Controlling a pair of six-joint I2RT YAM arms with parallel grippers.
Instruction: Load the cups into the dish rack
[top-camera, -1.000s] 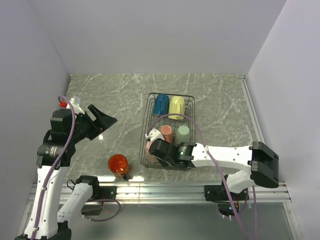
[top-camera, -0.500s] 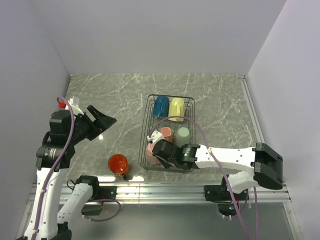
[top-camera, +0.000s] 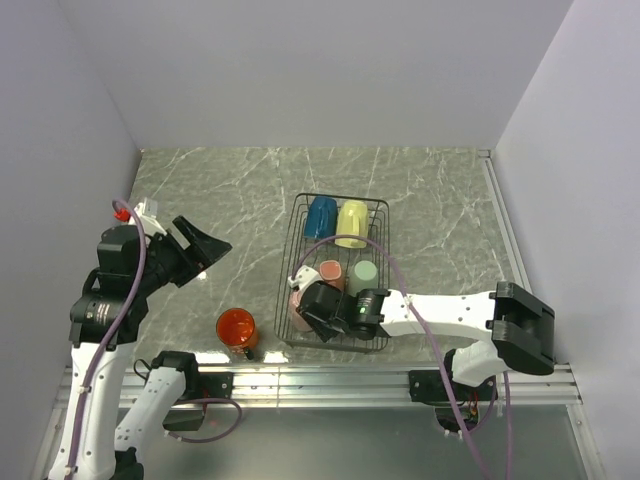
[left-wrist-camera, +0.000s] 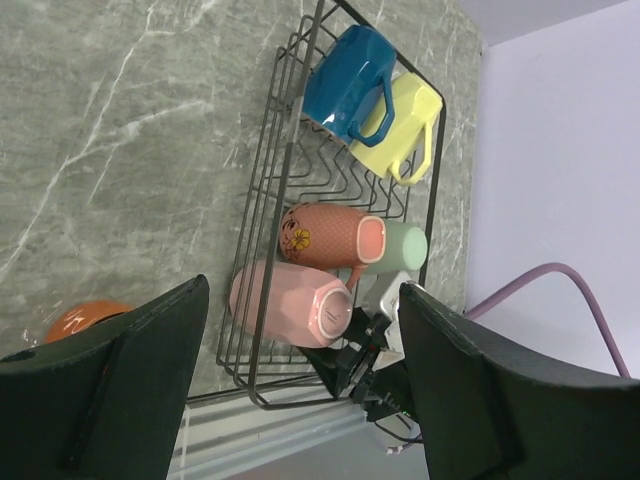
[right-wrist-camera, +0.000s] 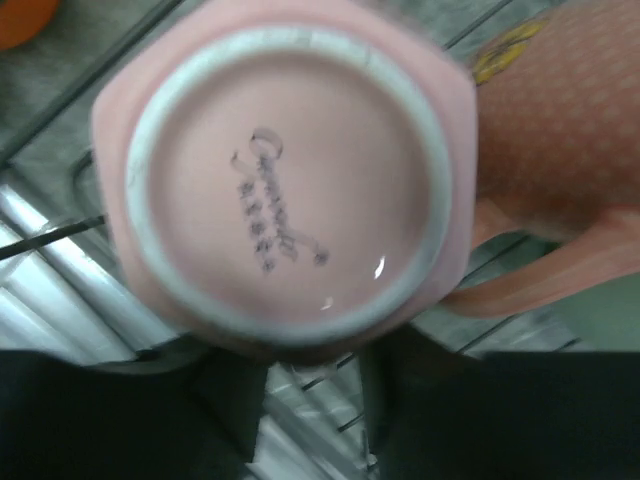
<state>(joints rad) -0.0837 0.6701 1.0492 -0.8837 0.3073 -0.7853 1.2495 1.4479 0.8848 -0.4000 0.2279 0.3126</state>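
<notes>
The black wire dish rack (top-camera: 383, 215) lies mid-table. In it lie a blue cup (top-camera: 322, 215), a pale yellow cup (top-camera: 352, 222), a flowered pink cup (top-camera: 328, 272) and a mint green cup (top-camera: 364, 272). A plain pink cup (top-camera: 297, 303) lies on its side at the rack's near left corner. Its base fills the right wrist view (right-wrist-camera: 290, 190). My right gripper (top-camera: 310, 310) is at that base, its fingers (right-wrist-camera: 230, 410) partly open under the cup's lower edge. The handle is hidden. The orange cup (top-camera: 236, 327) stands on the table left of the rack. My left gripper (top-camera: 205, 245) hangs open and empty above the table.
The metal rail (top-camera: 330, 385) with the arm bases runs along the near edge, close in front of the rack and the orange cup. White walls close in the table at the back and sides. A purple cable (top-camera: 400, 275) arcs over the rack's right side.
My right gripper has come down a little and begun to open at the plain pink cup. The rack has shifted slightly nearer. The left arm has barely moved.
</notes>
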